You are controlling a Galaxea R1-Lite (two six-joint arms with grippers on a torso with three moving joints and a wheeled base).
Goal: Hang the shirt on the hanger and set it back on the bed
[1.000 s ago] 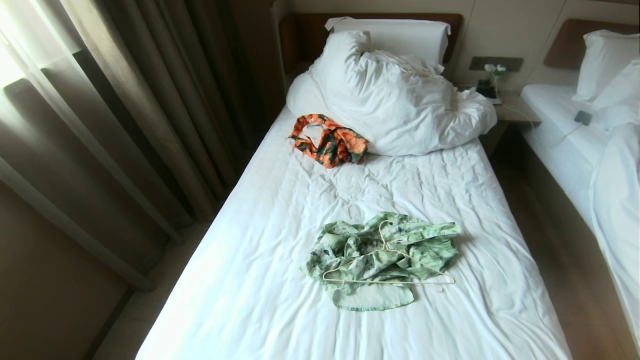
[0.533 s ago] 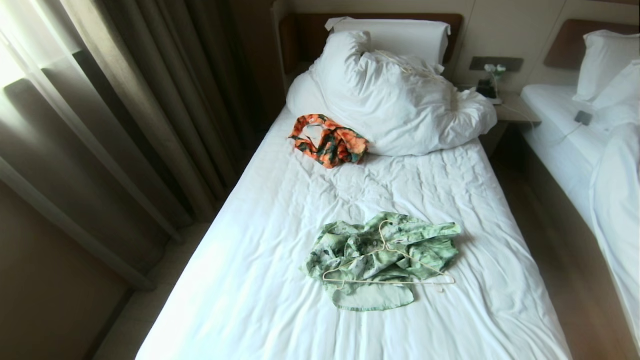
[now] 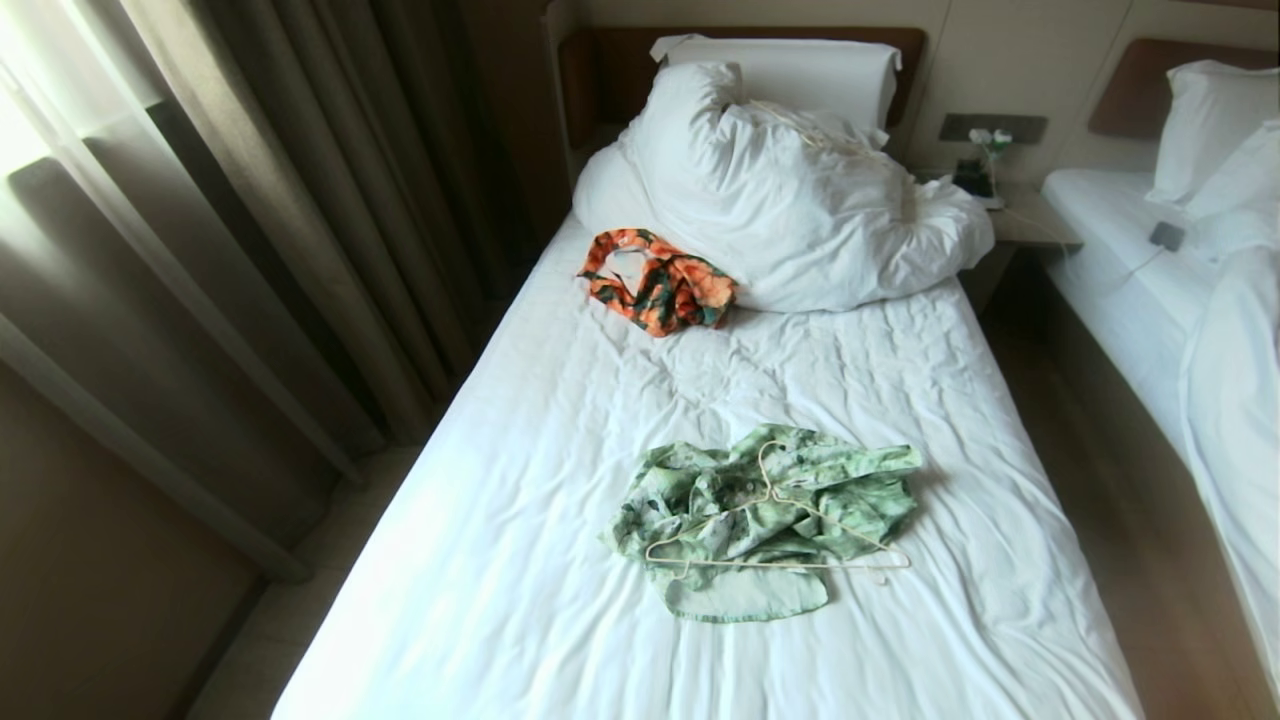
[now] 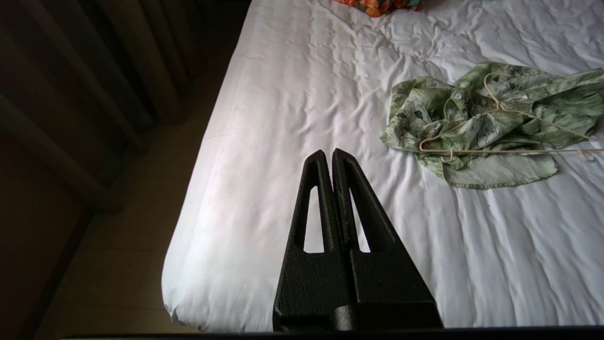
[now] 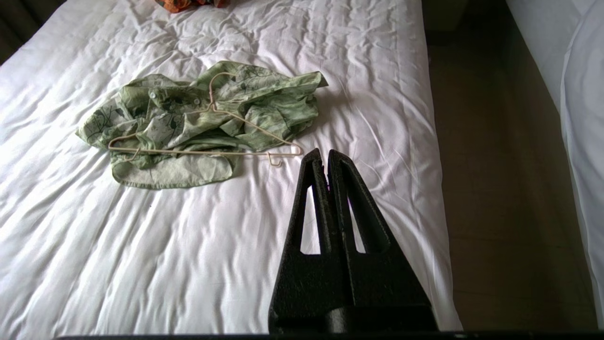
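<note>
The pale green printed shirt (image 3: 765, 515) lies crumpled on the bed (image 3: 560, 470) near its middle. The cream wire hanger (image 3: 775, 562) rests flat on top of the shirt, hook toward the pillow. In the left wrist view the shirt (image 4: 481, 123) and hanger (image 4: 500, 151) lie well off to one side of my left gripper (image 4: 331, 153), which is shut and empty above the sheet. My right gripper (image 5: 326, 153) is also shut and empty, with the hanger (image 5: 207, 152) end close beyond its tips and the shirt (image 5: 203, 118) farther off. Neither arm shows in the head view.
An orange-and-dark-green garment (image 3: 660, 282) lies by the bunched white duvet (image 3: 790, 200) and pillow (image 3: 790, 70). Curtains (image 3: 230, 230) hang at the left. A nightstand (image 3: 1010, 210) and a second bed (image 3: 1180, 280) stand at the right, with a strip of floor (image 3: 1120, 480) between.
</note>
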